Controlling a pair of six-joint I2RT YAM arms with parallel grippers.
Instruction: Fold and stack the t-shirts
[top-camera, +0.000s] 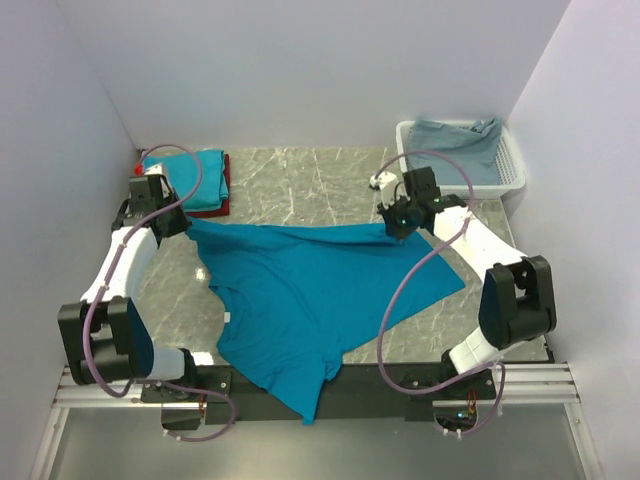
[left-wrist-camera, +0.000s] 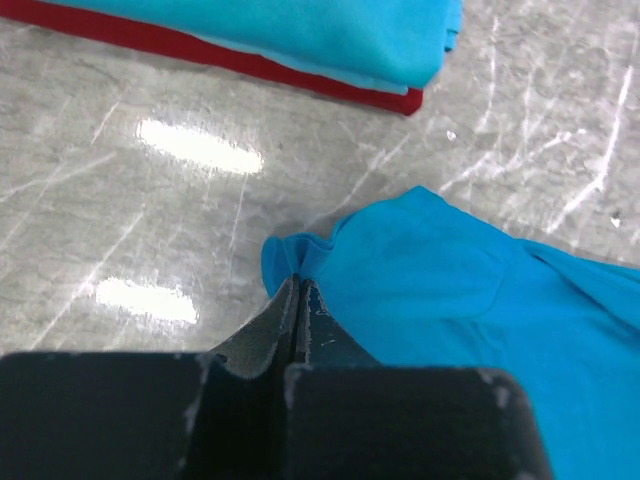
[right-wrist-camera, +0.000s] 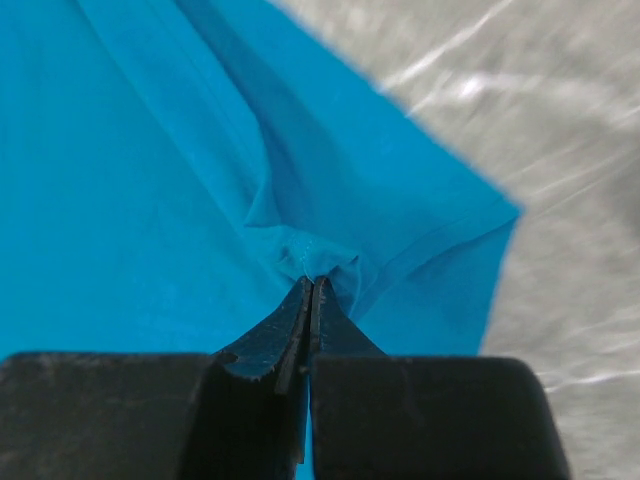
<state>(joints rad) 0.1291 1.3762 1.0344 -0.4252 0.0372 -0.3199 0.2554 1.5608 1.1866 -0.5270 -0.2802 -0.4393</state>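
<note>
Your left gripper (left-wrist-camera: 298, 288) is clenched on a far corner and your right gripper on a fold of the shirt (top-camera: 320, 290), spread across the table (top-camera: 300, 180), spilling over its near edge. Expect light, limp, sagging cloth; hem corners are the best hold, pulled taut.

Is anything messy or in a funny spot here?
Yes. The blue shirt lies crooked and wrinkled, and its near end droops over the table edge. The left gripper and right gripper each pinch its far edge. The folded stack looks tidy.
</note>
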